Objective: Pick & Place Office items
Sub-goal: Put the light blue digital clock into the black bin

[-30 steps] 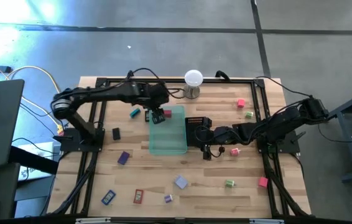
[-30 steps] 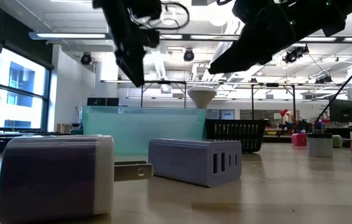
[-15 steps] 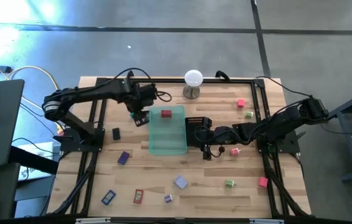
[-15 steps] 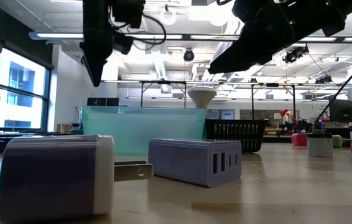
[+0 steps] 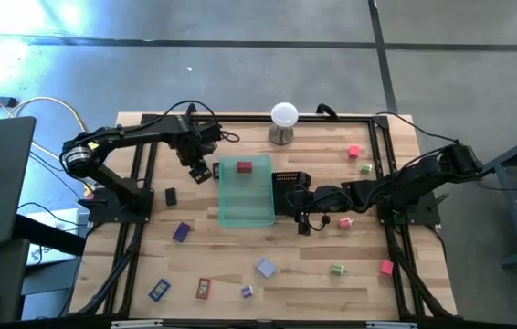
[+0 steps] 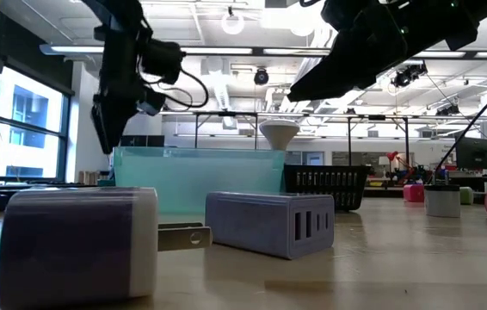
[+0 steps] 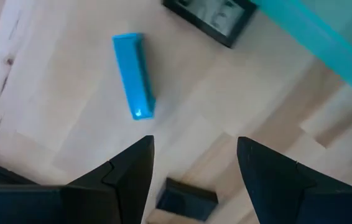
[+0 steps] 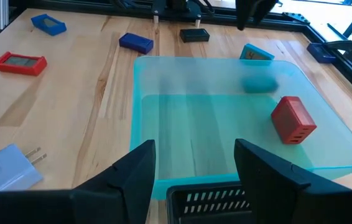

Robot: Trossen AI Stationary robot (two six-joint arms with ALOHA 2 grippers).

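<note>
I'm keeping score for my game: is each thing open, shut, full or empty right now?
left gripper: open, empty, hanging near the blue block.
right gripper: open, empty, facing the green tray.
green tray: holds one red block.
red block: lying inside the green tray.
blue block: lying outside the tray.
white ball: upright on its stand.

White ball (image 5: 283, 114) on stand behind green tray (image 5: 246, 212), mesh tray (image 5: 291, 179).

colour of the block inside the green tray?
Red. The block sits alone in the translucent green tray; clearest in the right wrist view.
</note>
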